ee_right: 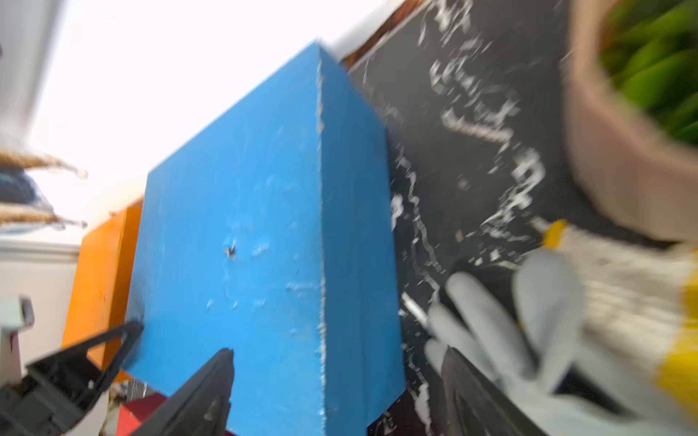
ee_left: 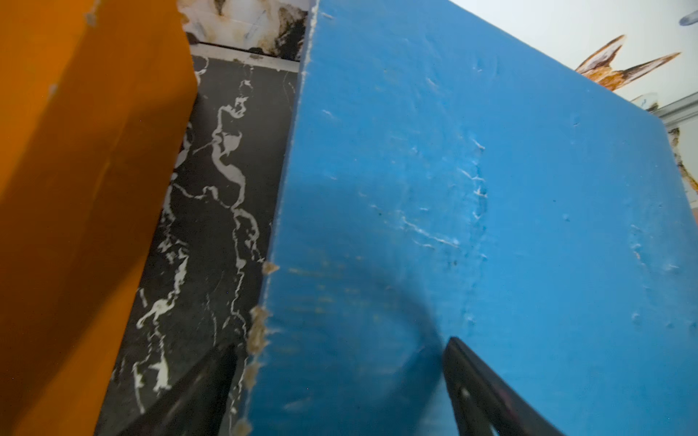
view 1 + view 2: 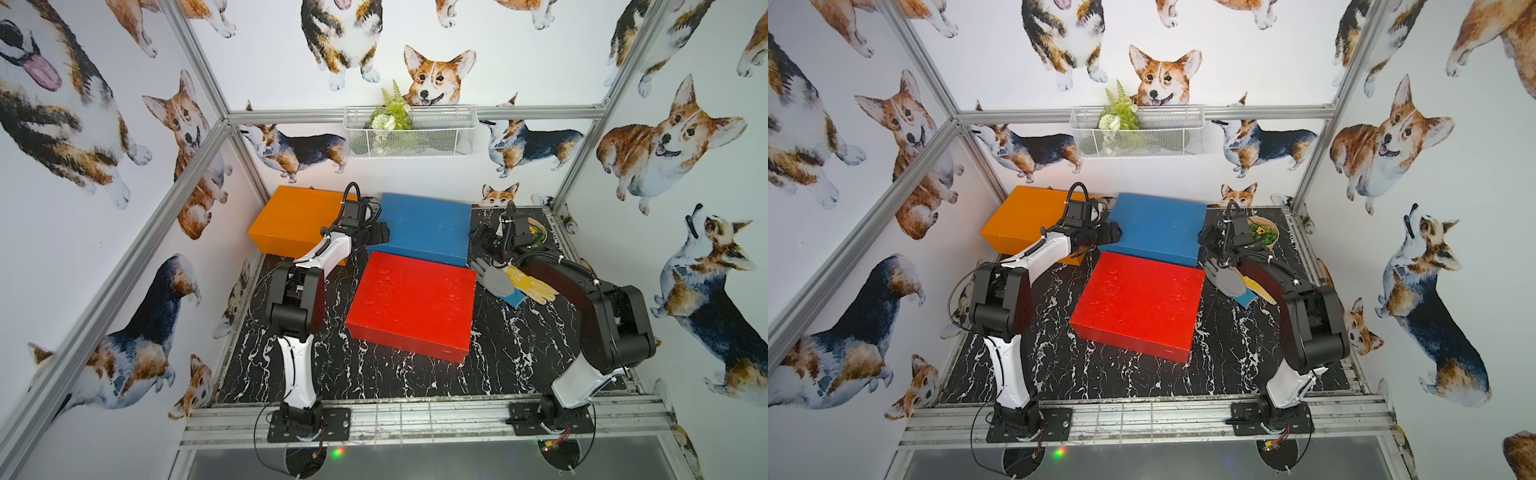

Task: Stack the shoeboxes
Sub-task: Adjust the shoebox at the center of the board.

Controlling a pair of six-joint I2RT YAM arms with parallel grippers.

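Note:
Three shoeboxes stand on the black marbled floor. The orange one (image 3: 291,220) is at the back left, the blue one (image 3: 422,226) at the back middle, and the red one (image 3: 411,303) right in front of the blue. My left gripper (image 3: 380,235) is at the blue box's left end. In the left wrist view it (image 2: 340,343) is open, straddling that box's (image 2: 453,188) edge, with the orange box (image 2: 75,188) beside it. My right gripper (image 3: 478,237) is at the blue box's right end, open (image 1: 338,351): one finger over the lid (image 1: 245,226), the other over a glove.
A beige flower pot (image 3: 536,232) with green leaves stands behind the right wrist. A grey glove (image 3: 496,280) and a yellow-and-white glove (image 3: 534,286) lie on the floor right of the red box. A wire basket (image 3: 436,141) hangs on the back wall. Walls close in on both sides.

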